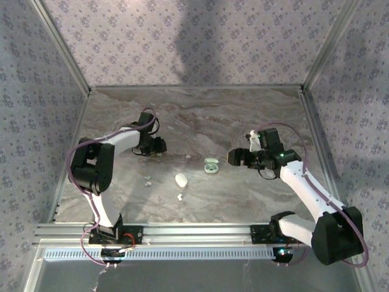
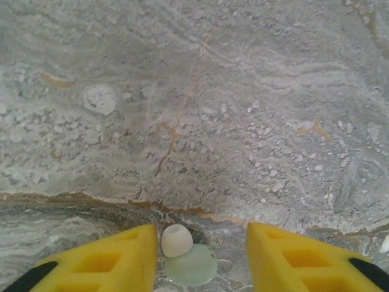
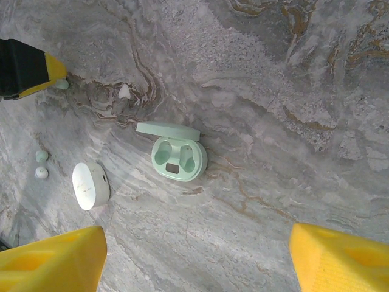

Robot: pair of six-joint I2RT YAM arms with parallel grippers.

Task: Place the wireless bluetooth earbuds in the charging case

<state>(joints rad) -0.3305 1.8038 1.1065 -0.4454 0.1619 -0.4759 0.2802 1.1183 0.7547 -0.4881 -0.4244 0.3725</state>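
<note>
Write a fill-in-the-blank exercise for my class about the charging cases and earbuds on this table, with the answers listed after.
1. The pale green charging case has its lid ___.
2. Its two earbud sockets are both ___.
3. The white charging case near it is ___.
4. In the left wrist view, an earbud lies ___ the two yellow fingers.

Missing words: open; empty; closed; between.
</note>
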